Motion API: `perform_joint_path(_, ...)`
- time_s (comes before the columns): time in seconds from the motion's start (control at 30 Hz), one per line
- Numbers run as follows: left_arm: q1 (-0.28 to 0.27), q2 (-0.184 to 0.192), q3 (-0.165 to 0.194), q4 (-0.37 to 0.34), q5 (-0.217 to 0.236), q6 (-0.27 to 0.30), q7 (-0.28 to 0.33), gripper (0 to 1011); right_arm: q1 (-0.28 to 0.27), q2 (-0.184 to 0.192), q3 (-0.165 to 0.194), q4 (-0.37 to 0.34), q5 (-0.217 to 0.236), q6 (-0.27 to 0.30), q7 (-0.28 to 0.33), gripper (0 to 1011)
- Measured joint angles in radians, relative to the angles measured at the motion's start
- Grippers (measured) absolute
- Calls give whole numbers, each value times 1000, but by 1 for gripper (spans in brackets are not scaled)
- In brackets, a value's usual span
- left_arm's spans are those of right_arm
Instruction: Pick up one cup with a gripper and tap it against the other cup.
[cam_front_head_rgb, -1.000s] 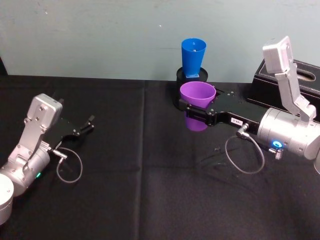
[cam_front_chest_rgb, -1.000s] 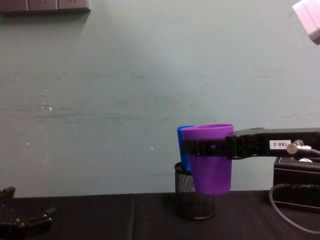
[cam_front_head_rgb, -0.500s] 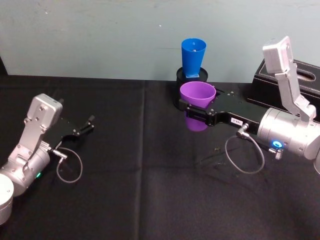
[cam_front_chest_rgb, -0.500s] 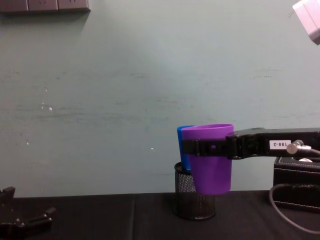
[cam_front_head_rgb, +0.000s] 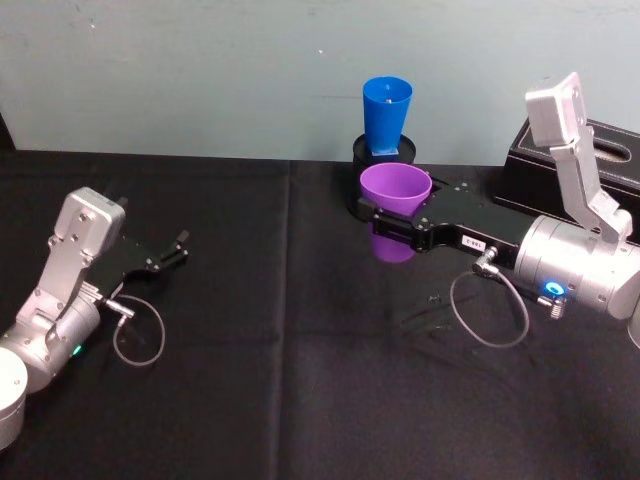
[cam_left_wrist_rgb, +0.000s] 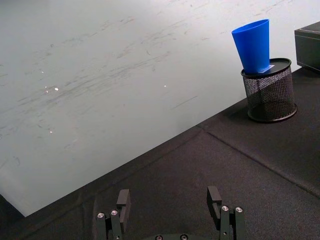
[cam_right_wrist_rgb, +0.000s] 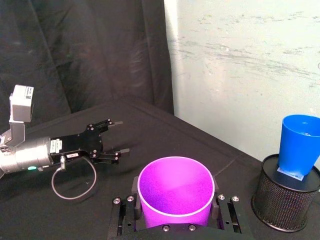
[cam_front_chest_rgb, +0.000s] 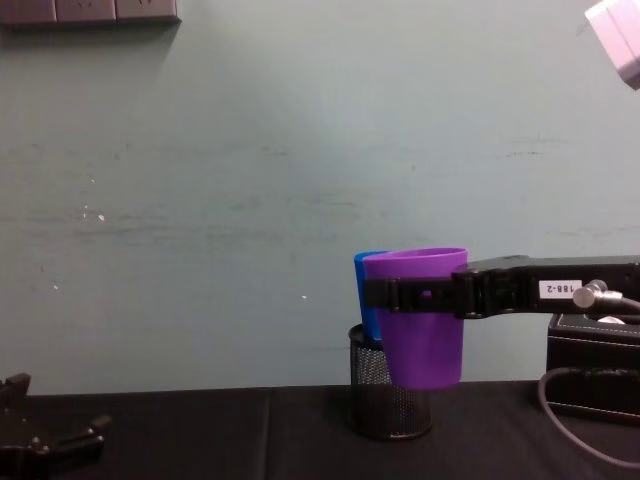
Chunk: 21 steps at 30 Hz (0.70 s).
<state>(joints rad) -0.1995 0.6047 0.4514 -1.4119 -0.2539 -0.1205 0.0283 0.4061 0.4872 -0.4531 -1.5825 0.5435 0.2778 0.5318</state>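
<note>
My right gripper (cam_front_head_rgb: 385, 218), a black claw with a white number label, is shut on the purple cup (cam_front_head_rgb: 395, 188) and holds it upright above the table. The blue cup (cam_front_head_rgb: 386, 112) stands on an upturned black mesh pen holder (cam_front_head_rgb: 384, 156) by the wall, just behind the purple cup. In the right wrist view a gap separates the purple cup (cam_right_wrist_rgb: 175, 192) from the blue cup (cam_right_wrist_rgb: 299, 145). From the chest, the purple cup (cam_front_chest_rgb: 422, 330) covers most of the blue cup (cam_front_chest_rgb: 363, 295). My left gripper (cam_front_head_rgb: 170, 250) is open above the cloth at the far left.
A black box (cam_front_head_rgb: 570, 165) sits at the back right beside the right arm. A cable loop (cam_front_head_rgb: 490, 310) hangs under the right wrist. The pale wall (cam_front_chest_rgb: 250, 180) rises directly behind the mesh holder (cam_front_chest_rgb: 385, 400). Black cloth (cam_front_head_rgb: 280, 380) covers the table.
</note>
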Motion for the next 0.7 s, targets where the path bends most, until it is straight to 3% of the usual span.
perform_joint_path(0.43, 0, 0, 0, 0, 0, 0, 0, 1005, 4, 2, -5, 4, 0, -4, 0, 741)
perform_joint_path(0.7, 0, 0, 0, 0, 0, 0, 0, 1005, 61, -15, -27, 91, 0, -46, -4, 741)
